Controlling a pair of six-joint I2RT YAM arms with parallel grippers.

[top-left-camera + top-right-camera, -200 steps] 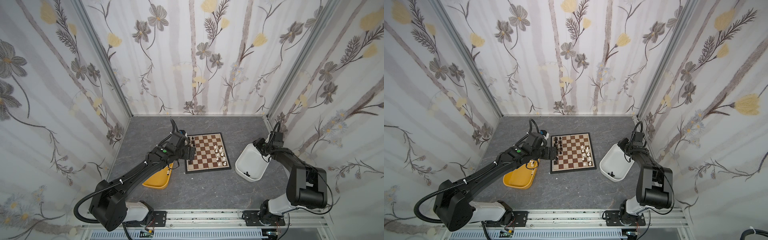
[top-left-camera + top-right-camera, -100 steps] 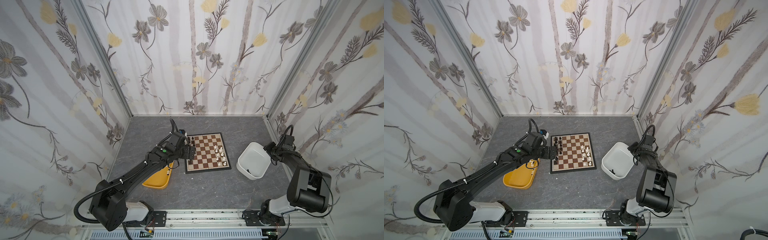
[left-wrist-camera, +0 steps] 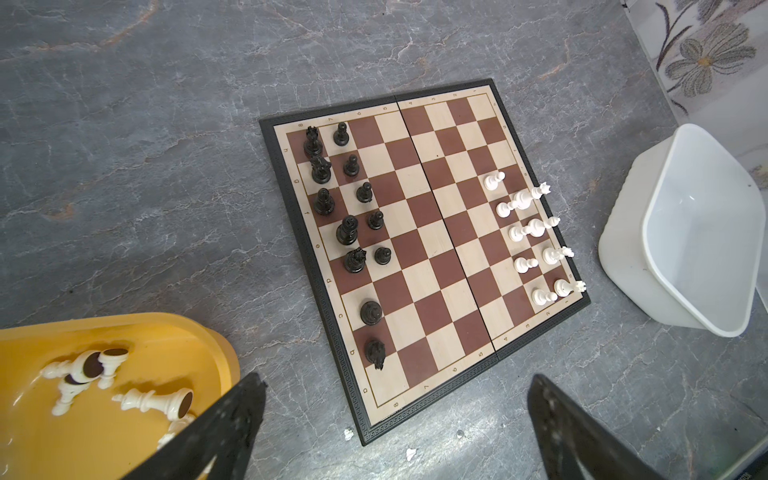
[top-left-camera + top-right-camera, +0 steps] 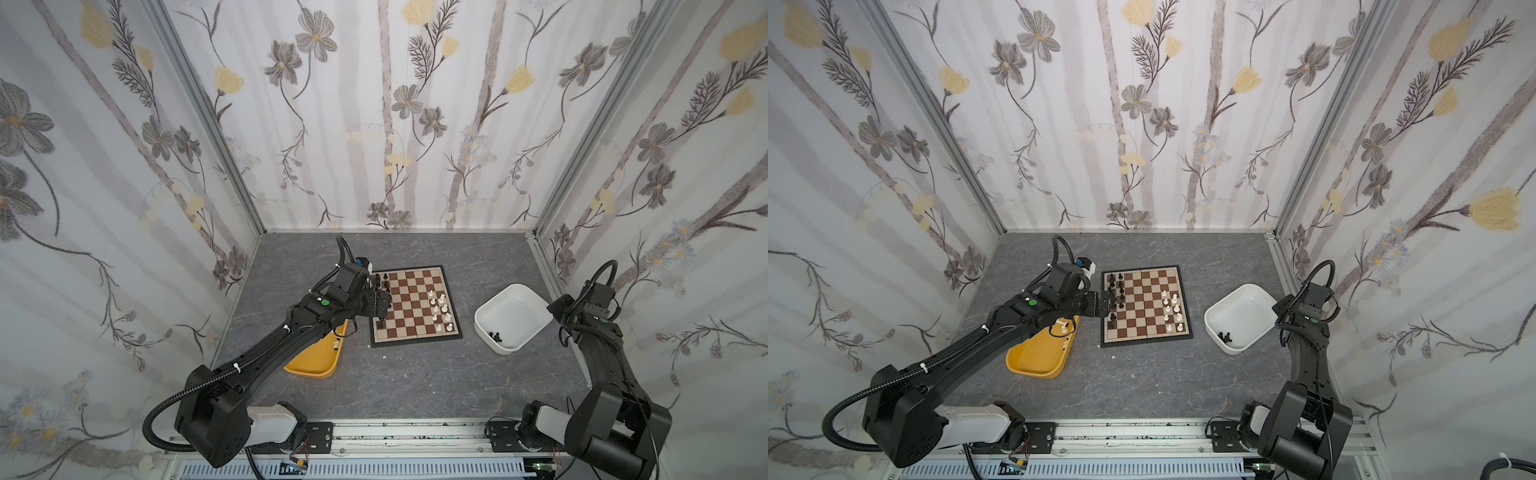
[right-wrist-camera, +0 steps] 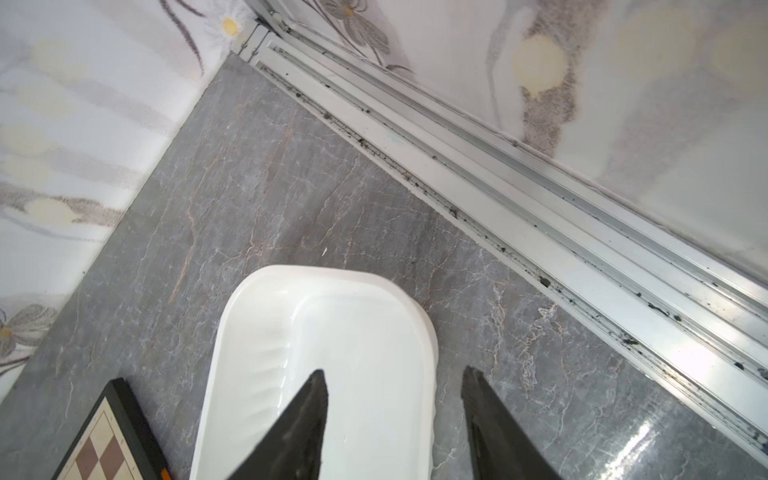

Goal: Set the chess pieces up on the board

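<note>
The board (image 4: pixel 411 320) (image 4: pixel 1144 320) (image 3: pixel 436 266) lies mid-table. Black chess pieces (image 4: pixel 1119 291) (image 3: pixel 347 230) stand in two columns along its left side, white ones (image 4: pixel 440 309) (image 4: pixel 1173 309) (image 3: pixel 536 228) along its right. My left gripper (image 4: pixel 382 305) (image 4: pixel 1104 305) (image 3: pixel 395 378) hovers wide open over the board's left edge and holds nothing. Off to the right, my right gripper (image 4: pixel 555 309) (image 4: pixel 1279 309) (image 5: pixel 395 372) is open above the right rim of the white tub (image 4: pixel 513 309) (image 5: pixel 353 316), one finger over the inside, the other outside. A few black pieces (image 4: pixel 494 336) (image 4: pixel 1225 336) lie in that tub.
A yellow tub (image 4: pixel 316 361) (image 4: pixel 1038 357) (image 3: pixel 104 436) left of the board holds loose white pieces (image 4: pixel 1064 326) (image 3: pixel 83 370); my left arm partly covers it. The right wall's metal rail (image 5: pixel 540 199) runs just right of the white tub. Small white crumbs (image 3: pixel 409 454) lie by the board's front corner.
My right gripper has moved further right, still at the white tub's right side. The tub has shifted slightly. The left arm has moved slightly.
</note>
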